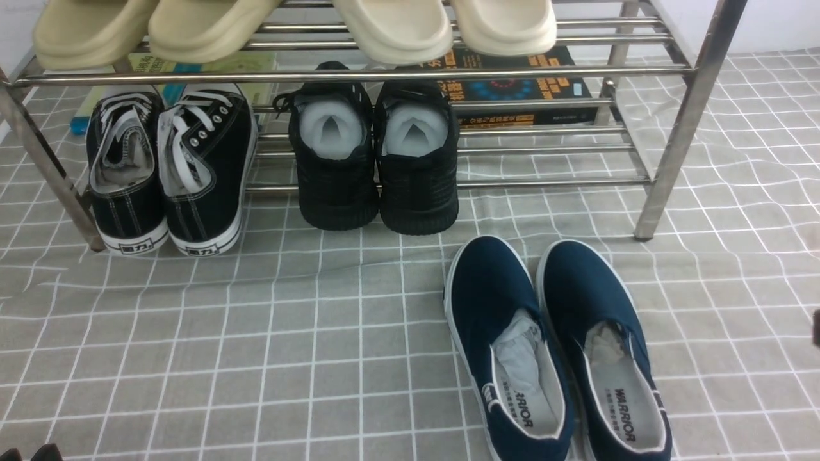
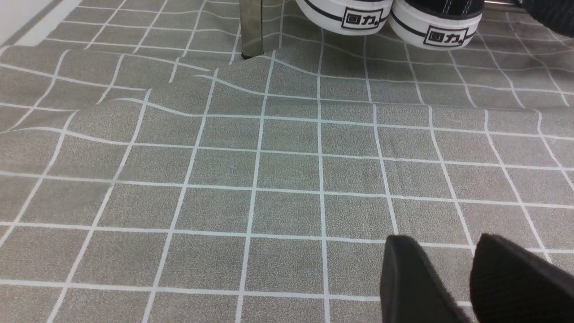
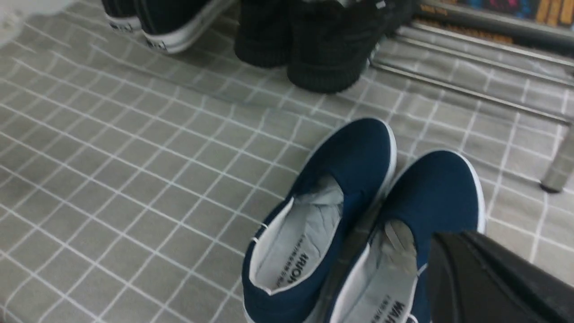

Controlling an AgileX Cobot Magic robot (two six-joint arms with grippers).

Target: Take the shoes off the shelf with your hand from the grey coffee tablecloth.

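The navy slip-on shoes (image 1: pixel 544 301) lie side by side on the grey checked tablecloth (image 1: pixel 256 333), toes towards the steel shelf (image 1: pixel 669 153) and just in front of its right leg. They also show in the right wrist view (image 3: pixel 358 152). My right gripper (image 3: pixel 448 242) hovers to the right of the right-hand shoe; only one black mass of it shows, and a sliver shows at the front view's right edge (image 1: pixel 817 328). My left gripper (image 2: pixel 444 244) is open and empty above bare cloth, at the near left in the front view (image 1: pixel 32 452).
On the shelf's bottom tier stand black lace-up sneakers (image 1: pixel 166 173) and all-black shoes (image 1: pixel 378 179), heels overhanging the cloth. Beige slippers (image 1: pixel 397 25) sit on the upper tier, books (image 1: pixel 512 83) behind. The shelf's left leg (image 2: pixel 251 27) stands ahead of my left gripper.
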